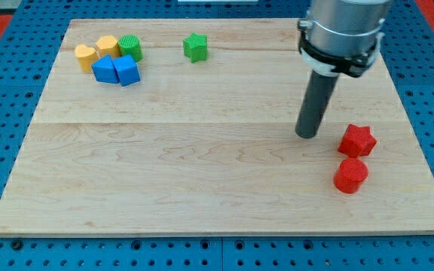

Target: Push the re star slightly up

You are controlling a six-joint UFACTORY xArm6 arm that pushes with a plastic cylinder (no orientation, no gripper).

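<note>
The red star (356,141) lies on the wooden board (202,165) at the view's right. My tip (307,135) rests on the board just left of the red star, a small gap apart from it. A red cylinder sits directly below the star, close to it.
A green star (195,47) lies near the view's top centre. At the top left is a cluster: a yellow heart (86,56), a yellow block (106,46), a green cylinder (130,47) and two blue blocks (106,69) (127,71).
</note>
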